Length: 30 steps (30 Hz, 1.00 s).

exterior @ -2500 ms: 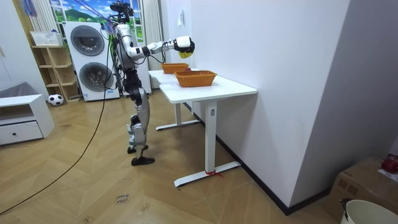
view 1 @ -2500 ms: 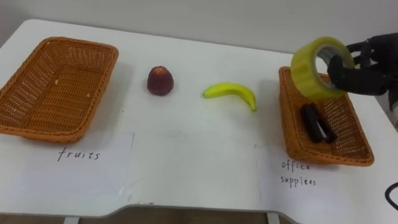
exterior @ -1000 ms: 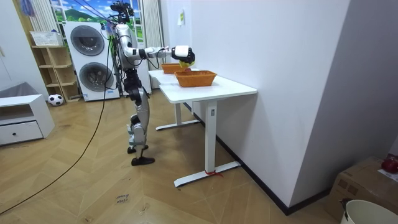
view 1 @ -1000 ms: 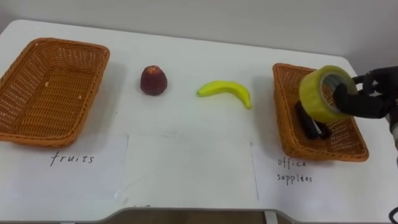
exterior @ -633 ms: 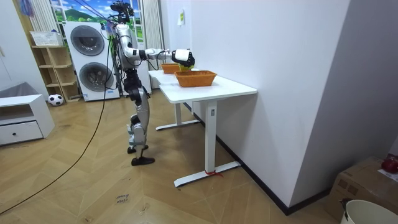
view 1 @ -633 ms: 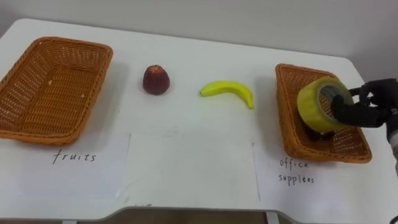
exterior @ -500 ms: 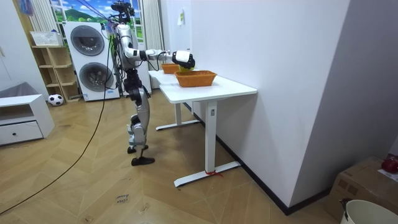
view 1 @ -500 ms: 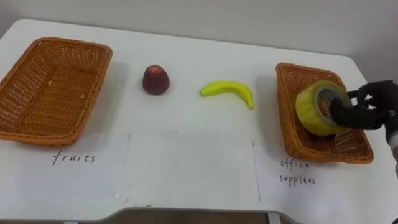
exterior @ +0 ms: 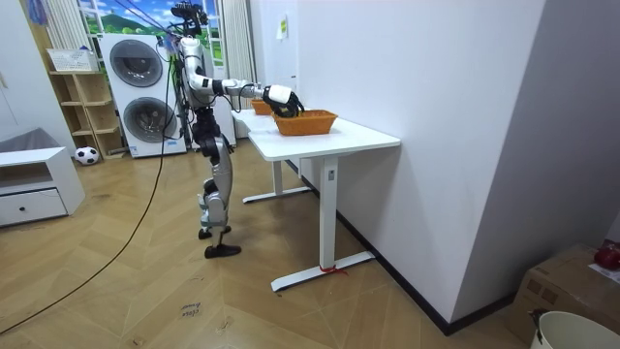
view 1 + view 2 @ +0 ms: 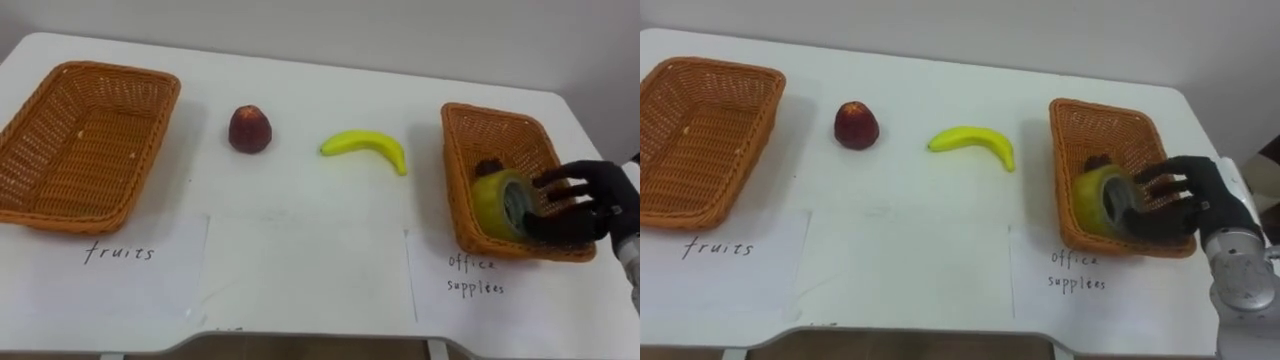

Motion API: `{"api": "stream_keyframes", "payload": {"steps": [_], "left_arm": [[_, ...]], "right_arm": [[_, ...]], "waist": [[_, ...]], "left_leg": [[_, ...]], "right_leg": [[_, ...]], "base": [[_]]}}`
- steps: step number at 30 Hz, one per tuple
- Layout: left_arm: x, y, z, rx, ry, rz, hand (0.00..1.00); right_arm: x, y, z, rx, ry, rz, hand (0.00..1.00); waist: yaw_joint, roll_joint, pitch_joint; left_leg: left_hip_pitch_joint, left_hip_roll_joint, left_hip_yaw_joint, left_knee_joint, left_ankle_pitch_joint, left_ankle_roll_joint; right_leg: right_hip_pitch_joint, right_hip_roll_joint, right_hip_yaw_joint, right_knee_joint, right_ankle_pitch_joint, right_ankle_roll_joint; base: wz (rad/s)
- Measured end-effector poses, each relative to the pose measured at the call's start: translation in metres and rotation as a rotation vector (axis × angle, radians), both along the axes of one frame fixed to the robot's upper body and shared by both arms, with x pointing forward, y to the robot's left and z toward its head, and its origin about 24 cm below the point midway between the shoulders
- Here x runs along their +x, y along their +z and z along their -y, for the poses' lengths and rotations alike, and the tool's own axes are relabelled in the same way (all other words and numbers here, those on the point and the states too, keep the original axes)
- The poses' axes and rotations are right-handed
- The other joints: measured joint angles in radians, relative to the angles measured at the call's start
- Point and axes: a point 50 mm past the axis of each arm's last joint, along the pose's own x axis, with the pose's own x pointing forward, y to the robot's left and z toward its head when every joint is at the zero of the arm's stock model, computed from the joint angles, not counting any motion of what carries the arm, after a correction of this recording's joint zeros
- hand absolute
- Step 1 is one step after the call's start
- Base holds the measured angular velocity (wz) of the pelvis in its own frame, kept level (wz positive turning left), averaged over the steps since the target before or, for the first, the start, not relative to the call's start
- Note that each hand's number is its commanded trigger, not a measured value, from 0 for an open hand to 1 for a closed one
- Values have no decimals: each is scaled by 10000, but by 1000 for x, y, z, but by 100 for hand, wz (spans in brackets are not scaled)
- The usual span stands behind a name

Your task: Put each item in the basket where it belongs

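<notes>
A yellow tape roll [image 10: 497, 203] lies on its edge inside the right wicker basket [image 10: 490, 112], the one labelled for office supplies, at its near end. My right hand [image 10: 585, 200] sits just right of the roll, open, fingers spread against its side. A dark object [image 10: 488, 168] shows behind the roll in the same basket. A red apple [image 10: 249, 129] and a yellow banana [image 10: 365, 147] lie on the white table [image 10: 320, 90] between the baskets. The left wicker basket [image 10: 120, 72], labelled for fruits, holds nothing. In the room view I stand at the table's long side with the right hand [image 9: 279, 95] over the basket.
Two handwritten paper labels lie near the front edge: the fruits label [image 10: 120, 252] and the office supplies label [image 10: 478, 276]. A blank sheet [image 10: 300, 270] lies between them. A wall runs behind the table's far edge.
My right hand came down with the tape roll into the right basket and let go of it; the fingers have spread open. The apple and banana stayed put.
</notes>
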Motion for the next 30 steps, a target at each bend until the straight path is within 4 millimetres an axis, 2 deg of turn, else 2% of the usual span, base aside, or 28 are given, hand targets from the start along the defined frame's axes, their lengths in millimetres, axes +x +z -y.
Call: {"api": "stream_keyframes", "payload": {"steps": [30], "left_arm": [[3, 0, 1, -17, -87, 65, 0]], "right_arm": [[2, 3, -3, 3, 169, 72, 0]], "waist": [[14, -6, 3]], "left_leg": [[1, 11, -9, -29, -13, -7]], "right_leg": [[-2, 4, -27, 20, 1, -2]], "base": [[0]]}}
